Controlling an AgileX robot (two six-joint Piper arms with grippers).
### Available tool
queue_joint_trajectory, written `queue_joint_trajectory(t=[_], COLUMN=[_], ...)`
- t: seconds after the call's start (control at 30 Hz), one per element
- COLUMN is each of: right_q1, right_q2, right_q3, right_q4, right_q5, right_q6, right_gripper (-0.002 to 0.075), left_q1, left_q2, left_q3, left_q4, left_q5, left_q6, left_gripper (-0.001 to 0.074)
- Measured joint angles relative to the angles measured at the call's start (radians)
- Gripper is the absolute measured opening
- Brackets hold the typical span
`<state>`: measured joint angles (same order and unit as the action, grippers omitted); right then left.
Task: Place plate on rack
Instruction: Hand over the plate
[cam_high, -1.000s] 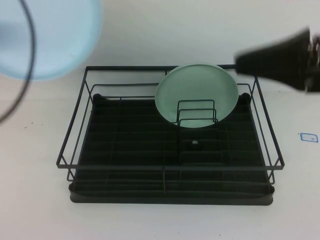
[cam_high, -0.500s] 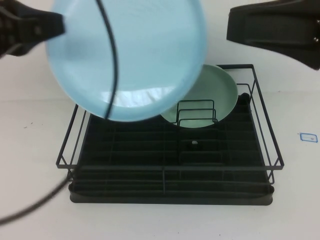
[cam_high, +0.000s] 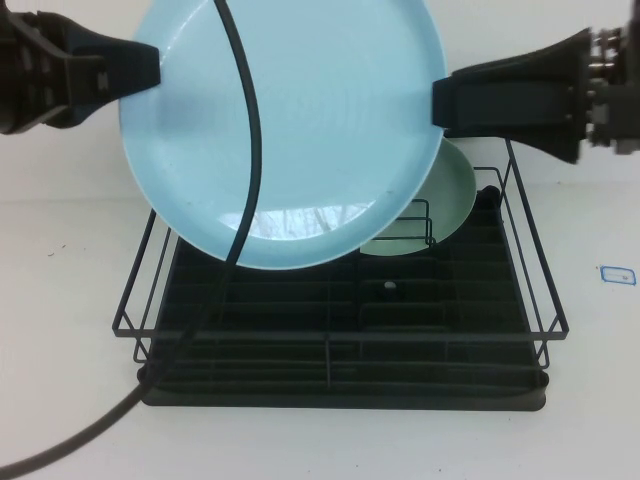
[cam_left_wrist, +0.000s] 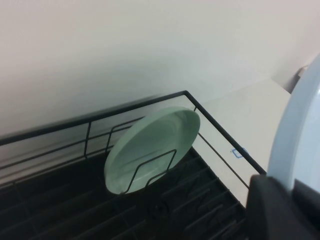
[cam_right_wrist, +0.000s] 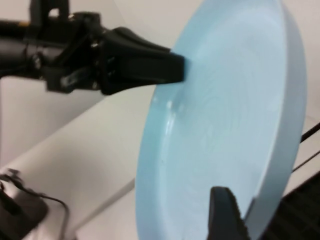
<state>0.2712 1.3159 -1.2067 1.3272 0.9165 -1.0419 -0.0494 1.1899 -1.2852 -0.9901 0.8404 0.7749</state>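
Note:
The light sky-blue plate (cam_high: 300, 130) hangs tilted in the air above the back left of the black wire rack (cam_high: 541, 290). My left gripper (cam_high: 150, 65) is shut on its left rim; the left wrist view shows the rim (cam_left_wrist: 300, 125) pinched between the jaws (cam_left_wrist: 292, 195). My right gripper (cam_high: 440, 100) is at the plate's right rim and touches it. In the right wrist view the plate (cam_right_wrist: 220, 115) fills the frame, with my right gripper (cam_right_wrist: 235, 210) at its near edge and my left gripper (cam_right_wrist: 170, 67) on the far edge.
A pale mint-green plate (cam_high: 452, 190) stands on edge in the small wire holder at the rack's back right, also seen in the left wrist view (cam_left_wrist: 150, 150). A black cable (cam_high: 245, 150) hangs across the blue plate. A small blue sticker (cam_high: 618, 273) lies on the table at the right.
The left arm has carried the blue plate from the far left to above the rack. The right gripper has come in from the right and now meets the plate's right rim.

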Motion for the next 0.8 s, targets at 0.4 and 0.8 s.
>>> queue_joint_trajectory(t=[0.4,0.8], right_q1=[0.000,-0.010], right_q2=[0.137,0.159], right_q3=[-0.009,-0.130], right_q4=[0.187,-0.098], right_q5=[0.089,0.029], right_q6=[-0.111,-0.224], right_gripper=[0.0201,0.0078], left_q1=[0.000,0.000], left_q2=[0.000,-0.022], left_q3=[0.000,0.000], left_q4=[0.015,-0.166], left_q5=[0.012,0.060], left_q6=[0.012,0.095], left_gripper=[0.0001,0.0368])
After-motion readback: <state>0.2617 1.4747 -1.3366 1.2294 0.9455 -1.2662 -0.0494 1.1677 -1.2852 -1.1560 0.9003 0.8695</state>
